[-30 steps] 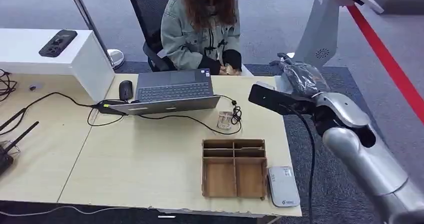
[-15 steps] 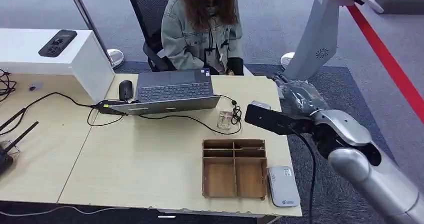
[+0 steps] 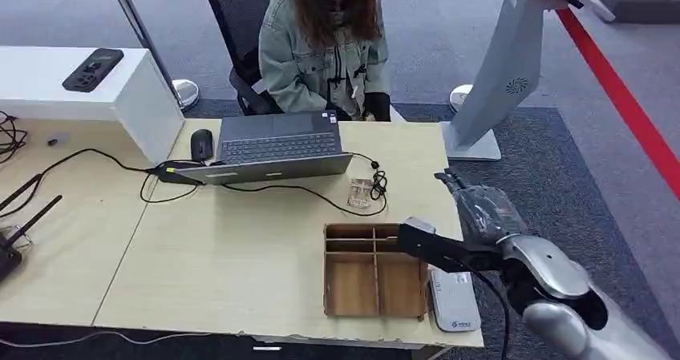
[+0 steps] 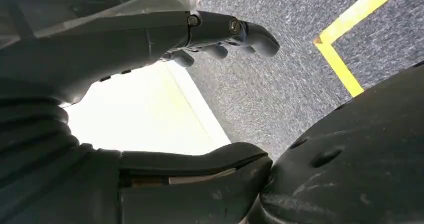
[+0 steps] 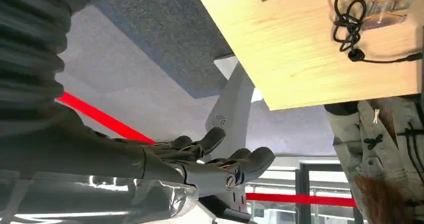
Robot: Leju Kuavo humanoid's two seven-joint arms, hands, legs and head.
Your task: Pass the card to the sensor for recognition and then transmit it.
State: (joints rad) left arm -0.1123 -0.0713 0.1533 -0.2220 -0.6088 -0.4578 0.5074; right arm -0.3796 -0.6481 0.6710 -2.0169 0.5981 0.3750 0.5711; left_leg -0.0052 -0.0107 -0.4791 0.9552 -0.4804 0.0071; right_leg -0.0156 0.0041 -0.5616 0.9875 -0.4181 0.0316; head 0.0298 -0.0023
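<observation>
My right hand [image 3: 481, 209], wrapped in clear plastic, hovers past the table's right edge, just beyond the wooden compartment box [image 3: 374, 252]. The right wrist view shows this hand [image 5: 210, 164] with fingers stretched out and nothing in it. The white card sensor [image 3: 455, 300] lies flat at the table's front right corner, beside the box and under my forearm. My left hand [image 4: 150, 39] hangs low over grey carpet, fingers straight and empty. A person [image 3: 325, 47] sits across the table with hands near its far edge. I cannot make out a card.
A laptop [image 3: 277, 145], a mouse [image 3: 202, 144] and cables lie on the wooden table [image 3: 240, 256]. A small clear holder [image 3: 361, 192] sits behind the box. A white kiosk stand [image 3: 501, 71] rises at the right, and a white cabinet carrying a phone [image 3: 92, 70] stands at the left.
My right arm has drawn back from the table's far right edge near the person, down toward me, and now sits beside the wooden box. The person's hands have pulled in slightly.
</observation>
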